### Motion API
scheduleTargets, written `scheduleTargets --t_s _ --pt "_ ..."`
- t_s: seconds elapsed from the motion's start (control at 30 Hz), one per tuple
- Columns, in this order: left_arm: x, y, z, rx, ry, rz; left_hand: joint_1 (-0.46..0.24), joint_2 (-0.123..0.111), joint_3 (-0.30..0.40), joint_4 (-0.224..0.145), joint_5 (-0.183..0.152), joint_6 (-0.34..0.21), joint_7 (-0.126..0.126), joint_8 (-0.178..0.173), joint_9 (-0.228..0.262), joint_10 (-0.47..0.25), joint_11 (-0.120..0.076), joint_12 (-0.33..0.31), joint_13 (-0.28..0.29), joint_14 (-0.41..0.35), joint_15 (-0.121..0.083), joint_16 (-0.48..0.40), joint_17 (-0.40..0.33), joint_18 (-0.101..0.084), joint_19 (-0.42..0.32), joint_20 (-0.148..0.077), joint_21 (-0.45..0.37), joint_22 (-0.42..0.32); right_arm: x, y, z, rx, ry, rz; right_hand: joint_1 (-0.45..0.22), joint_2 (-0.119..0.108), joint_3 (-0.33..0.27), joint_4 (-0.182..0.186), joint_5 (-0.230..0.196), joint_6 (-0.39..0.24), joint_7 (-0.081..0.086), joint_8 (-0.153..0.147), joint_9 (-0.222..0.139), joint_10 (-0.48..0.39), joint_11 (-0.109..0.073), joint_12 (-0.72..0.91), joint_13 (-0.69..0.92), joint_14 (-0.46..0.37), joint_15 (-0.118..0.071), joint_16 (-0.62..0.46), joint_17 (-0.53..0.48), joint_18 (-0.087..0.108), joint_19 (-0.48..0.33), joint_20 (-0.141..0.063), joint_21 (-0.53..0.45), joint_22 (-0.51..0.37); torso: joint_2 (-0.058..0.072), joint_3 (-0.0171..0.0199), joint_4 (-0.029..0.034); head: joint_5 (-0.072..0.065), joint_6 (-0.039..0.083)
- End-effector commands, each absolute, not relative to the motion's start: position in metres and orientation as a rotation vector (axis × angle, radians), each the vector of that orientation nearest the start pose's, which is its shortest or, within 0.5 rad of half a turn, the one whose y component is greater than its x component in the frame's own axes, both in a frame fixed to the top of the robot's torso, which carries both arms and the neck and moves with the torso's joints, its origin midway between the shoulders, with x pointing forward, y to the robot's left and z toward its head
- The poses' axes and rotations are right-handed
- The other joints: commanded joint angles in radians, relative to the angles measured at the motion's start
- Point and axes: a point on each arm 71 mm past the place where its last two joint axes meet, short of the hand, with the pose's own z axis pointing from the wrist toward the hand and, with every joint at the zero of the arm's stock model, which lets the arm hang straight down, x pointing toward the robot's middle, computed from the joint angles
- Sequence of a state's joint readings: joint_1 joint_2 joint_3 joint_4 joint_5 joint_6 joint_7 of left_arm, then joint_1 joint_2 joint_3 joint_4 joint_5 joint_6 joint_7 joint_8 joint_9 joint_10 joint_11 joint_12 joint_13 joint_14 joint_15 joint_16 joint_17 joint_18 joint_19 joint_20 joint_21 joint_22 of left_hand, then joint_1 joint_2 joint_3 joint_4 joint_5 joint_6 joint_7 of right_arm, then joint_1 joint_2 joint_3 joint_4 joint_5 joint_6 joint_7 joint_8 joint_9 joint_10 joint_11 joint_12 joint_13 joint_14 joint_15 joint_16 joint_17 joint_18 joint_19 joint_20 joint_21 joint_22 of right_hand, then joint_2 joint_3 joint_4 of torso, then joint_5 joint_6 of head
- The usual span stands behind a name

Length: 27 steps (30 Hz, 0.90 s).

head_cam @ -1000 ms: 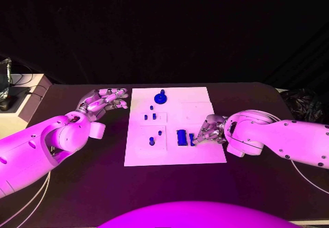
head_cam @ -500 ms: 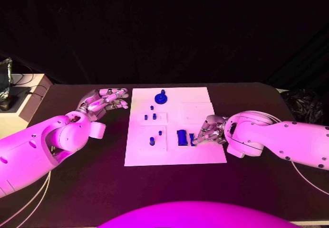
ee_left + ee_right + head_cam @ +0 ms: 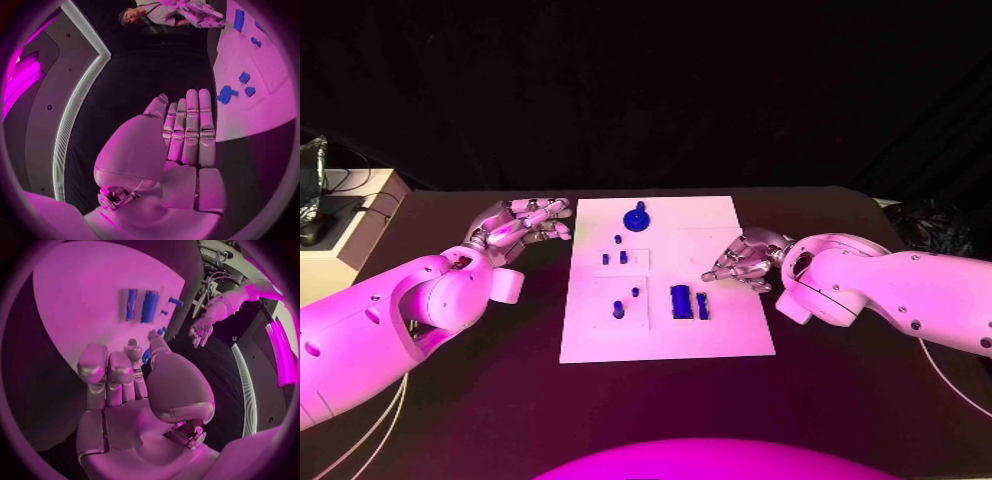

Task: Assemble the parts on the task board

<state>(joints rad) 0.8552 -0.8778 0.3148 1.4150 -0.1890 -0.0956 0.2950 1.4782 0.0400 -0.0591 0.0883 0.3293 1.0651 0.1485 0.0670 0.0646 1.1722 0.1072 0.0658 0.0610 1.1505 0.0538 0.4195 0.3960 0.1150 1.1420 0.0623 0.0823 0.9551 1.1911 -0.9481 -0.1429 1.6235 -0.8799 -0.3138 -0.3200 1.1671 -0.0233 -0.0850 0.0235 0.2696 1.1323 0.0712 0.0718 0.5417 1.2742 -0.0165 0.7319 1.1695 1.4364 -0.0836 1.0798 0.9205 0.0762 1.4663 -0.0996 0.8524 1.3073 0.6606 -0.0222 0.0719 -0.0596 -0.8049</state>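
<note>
We see a flat white matt task board on the matt black table. The small blue parts look like smooth plastic.

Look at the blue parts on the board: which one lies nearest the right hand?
The thin bar, right of the wider block; it lies closest to the right hand, all others further left.

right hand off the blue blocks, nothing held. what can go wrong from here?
1. The two blue blocks lie side by side and close together. Reaching for one, the right hand could easily nudge the other.
2. Small pegs stand on the board near the blocks; a wide approach may knock them over.
3. The left hand hovers beside the board, not on it, so a push might slide the board.
</note>
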Motion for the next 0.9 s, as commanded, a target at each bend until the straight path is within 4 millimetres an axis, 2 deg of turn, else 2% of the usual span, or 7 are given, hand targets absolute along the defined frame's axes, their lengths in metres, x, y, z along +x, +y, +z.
scheduleTargets --t_s 0.03,0.7,0.73,0.77,0.8,0.87,0.9 --pt "0.485 0.264 -0.232 -1.202 1.42 -1.577 -0.004 -0.005 -0.001 0.0 0.001 -0.009 -0.001 -0.003 0.001 -0.004 0.001 -0.001 0.002 -0.009 0.002 -0.009 -0.003 -0.005 -0.006 0.003 -0.007 -0.003 0.465 -0.246 -0.226 0.712 1.795 0.925 0.019 0.009 -0.01 -0.025 0.013 -0.01 0.0 -0.001 -0.011 -0.033 -0.001 -0.083 -0.063 -0.015 0.005 -0.073 -0.062 0.024 0.001 0.008 -0.121 0.059 -0.017 -0.01 -0.0076 0.004 0.025" --pt "0.509 0.279 -0.252 -1.331 1.183 -1.397 -0.038 0.003 -0.083 -0.037 -0.016 -0.232 -0.034 -0.013 -0.011 -0.165 0.05 -0.004 -0.001 -0.234 0.124 -0.357 -0.33 -0.029 -0.369 0.17 -0.019 -0.591 0.542 -0.279 -0.235 0.944 1.352 1.055 0.147 0.077 0.07 -0.093 -0.003 -0.094 0.073 -0.008 -0.465 -0.113 0.131 -0.658 -1.107 -0.264 0.178 -0.964 -0.742 0.016 -0.439 0.209 -0.789 -0.802 -0.072 -0.0063 -0.0247 0.031 0.168" --pt "0.506 0.274 -0.253 -1.308 1.281 -1.441 -0.47 -0.04 0.059 -0.088 -0.329 -1.065 -0.149 -0.067 -0.065 -0.462 -0.107 -0.066 -0.061 -1.15 -0.054 -0.42 -0.396 -0.115 -1.142 -0.062 -0.082 -0.955 0.539 -0.278 -0.238 0.917 1.449 0.973 -0.251 0.023 0.085 -0.023 -0.27 -0.408 -0.071 -0.072 -0.542 -0.459 0.017 -0.732 -1.169 -0.622 0.084 -1.08 -0.92 -0.076 -0.749 0.1 -0.852 -1.307 -0.062 -0.0107 -0.0247 0.026 0.156" --pt "0.506 0.274 -0.253 -1.308 1.281 -1.441 -0.491 -0.04 0.059 -0.088 -0.329 -1.065 -0.149 -0.067 -0.065 -1.172 -0.107 -0.066 -0.061 -1.15 -0.054 -0.42 -0.396 -0.115 -1.142 -0.062 -0.082 -0.955 0.539 -0.278 -0.238 0.918 1.448 0.975 -0.263 0.023 0.085 -0.023 -0.27 -0.42 -0.071 -0.072 -0.542 -0.478 0.017 -0.732 -1.169 -0.636 0.084 -1.08 -0.92 -0.076 -0.763 0.1 -0.852 -1.307 -0.063 -0.0101 -0.0255 0.027 0.157" --pt "0.506 0.273 -0.253 -1.307 1.28 -1.439 -0.524 -0.04 0.059 -0.088 -0.329 -1.065 -0.149 -0.067 -0.065 -1.172 -0.107 -0.066 -0.061 -1.15 -0.054 -0.42 -0.396 -0.115 -1.142 -0.062 -0.082 -0.955 0.538 -0.277 -0.238 0.921 1.445 0.978 -0.291 0.023 0.085 -0.023 -0.27 -1.132 -0.071 -0.072 -0.542 -0.503 0.017 -0.732 -1.169 -0.66 0.084 -1.08 -0.92 -0.076 -1.466 0.1 -0.852 -1.307 -0.065 -0.0089 -0.0273 0.028 0.159" --pt "0.505 0.27 -0.252 -1.305 1.278 -1.435 -0.591 -0.04 0.059 -0.088 -0.329 -1.065 -0.149 -0.067 -0.065 -1.172 -0.107 -0.066 -0.061 -1.15 -0.054 -0.42 -0.396 -0.115 -1.142 -0.062 -0.082 -0.955 0.536 -0.274 -0.238 0.929 1.437 0.989 -0.355 0.023 0.085 -0.023 -0.27 -1.132 -0.071 -0.072 -0.542 -0.558 0.017 -0.732 -1.169 -0.715 0.084 -1.08 -0.92 -0.076 -1.466 0.1 -0.852 -1.307 -0.072 -0.0047 -0.0332 0.032 0.165" --pt "0.505 0.269 -0.251 -1.304 1.276 -1.432 -0.624 -0.04 0.059 -0.088 -0.329 -1.065 -0.149 -0.067 -0.065 -1.172 -0.107 -0.066 -0.061 -1.15 -0.054 -0.42 -0.396 -0.115 -1.142 -0.062 -0.082 -0.955 0.535 -0.272 -0.238 0.935 1.431 0.997 -0.384 0.023 0.085 -0.023 -0.27 -1.132 -0.071 -0.072 -0.542 -1.274 0.017 -0.732 -1.169 -1.436 0.084 -1.08 -0.92 -0.076 -1.466 0.1 -0.852 -1.307 -0.077 -0.0017 -0.0375 0.035 0.17"
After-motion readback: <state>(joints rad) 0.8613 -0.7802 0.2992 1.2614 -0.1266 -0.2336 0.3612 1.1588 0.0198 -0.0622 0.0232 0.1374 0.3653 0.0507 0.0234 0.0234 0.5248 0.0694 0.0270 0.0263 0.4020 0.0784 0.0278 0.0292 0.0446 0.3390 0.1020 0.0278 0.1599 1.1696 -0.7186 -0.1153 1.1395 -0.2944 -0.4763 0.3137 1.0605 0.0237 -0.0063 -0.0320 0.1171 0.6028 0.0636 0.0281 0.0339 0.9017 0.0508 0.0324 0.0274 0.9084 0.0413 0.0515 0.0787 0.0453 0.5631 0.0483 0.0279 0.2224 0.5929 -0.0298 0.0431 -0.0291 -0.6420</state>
